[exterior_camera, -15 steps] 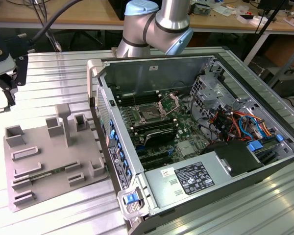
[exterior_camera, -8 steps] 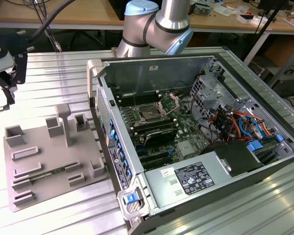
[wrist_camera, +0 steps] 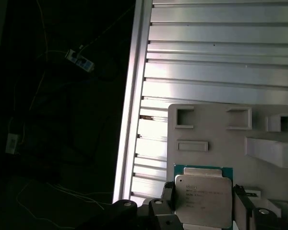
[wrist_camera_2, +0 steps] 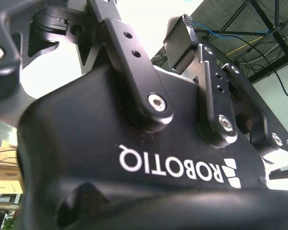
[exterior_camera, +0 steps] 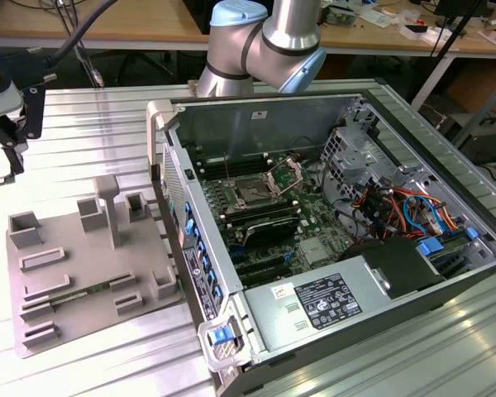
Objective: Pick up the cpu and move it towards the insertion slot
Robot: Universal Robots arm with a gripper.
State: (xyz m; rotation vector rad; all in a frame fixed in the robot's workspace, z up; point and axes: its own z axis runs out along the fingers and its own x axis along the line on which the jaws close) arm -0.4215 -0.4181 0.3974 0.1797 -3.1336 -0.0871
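End effector (wrist_camera: 203, 195) clamps the cpu (wrist_camera: 204, 203) by its edges above the grey tray (wrist_camera: 206, 129)

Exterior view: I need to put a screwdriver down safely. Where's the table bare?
The ribbed table is bare beyond the grey tray, along the tray's near edge, and at the near corner on the exterior view's right. Crowded: the tray's raised blocks and the open computer case.

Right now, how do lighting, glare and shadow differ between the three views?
First wrist view: one side is almost black, the table slats glare, the chip in the gripper is shaded. Second wrist view: the gripper is dark against a blown-out background. Exterior view: evenly lit, sheen on the table, shadows inside the computer case.
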